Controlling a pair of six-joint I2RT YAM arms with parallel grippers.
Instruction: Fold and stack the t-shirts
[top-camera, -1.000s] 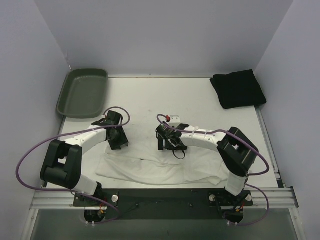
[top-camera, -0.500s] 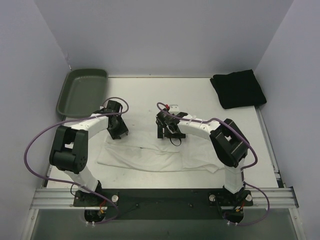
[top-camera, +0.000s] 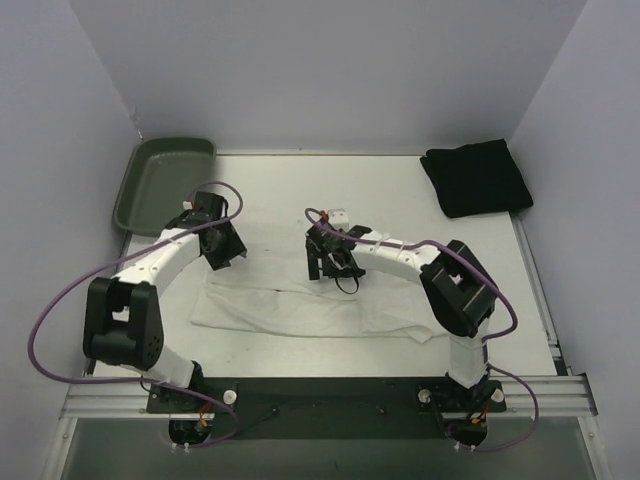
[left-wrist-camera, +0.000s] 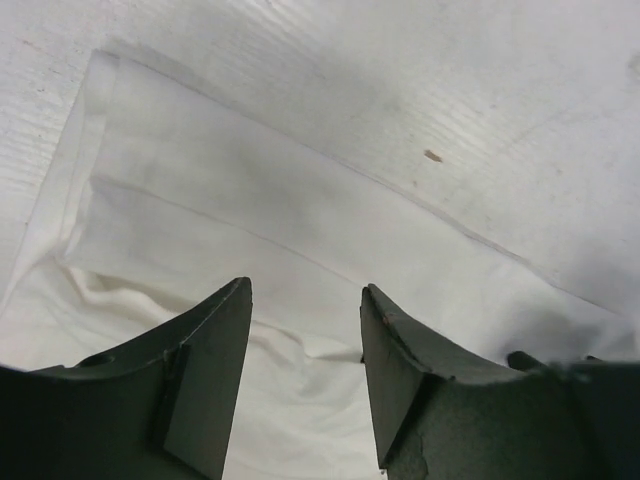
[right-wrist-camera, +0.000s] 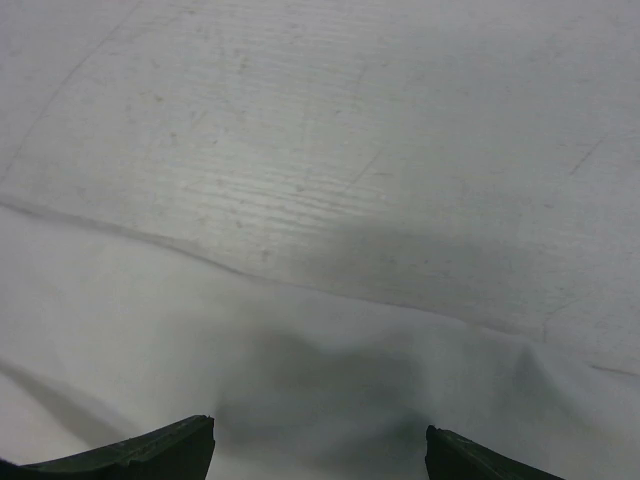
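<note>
The fingers (left-wrist-camera: 205, 385) of the left gripper (top-camera: 224, 252) stood apart with a clear gap between them and nothing clamped. In the left wrist view, the white t-shirt (left-wrist-camera: 250, 220) lay flat under and beyond the tips. Its straight far edge ran diagonally across the table (left-wrist-camera: 450, 80) and ended in a corner at the upper left. The right gripper (top-camera: 325, 268) was likewise spread wide. Only the tips of its fingers (right-wrist-camera: 150, 455) showed at the bottom corners of the right wrist view, and they gripped nothing. The white cloth (right-wrist-camera: 200, 350) filled the space between and ahead of them, its far edge just beyond the tips with bare tabletop past it. From above, the white t-shirt (top-camera: 320, 310) stretched as a long, rumpled band across the near half of the table (top-camera: 330, 190). The left gripper was over its far left corner and the right gripper over its far edge near the middle. The black t-shirt (top-camera: 475, 178) sat folded at the far right corner, well apart from both grippers. A dark green tray (top-camera: 165, 185) lay at the far left corner.
</note>
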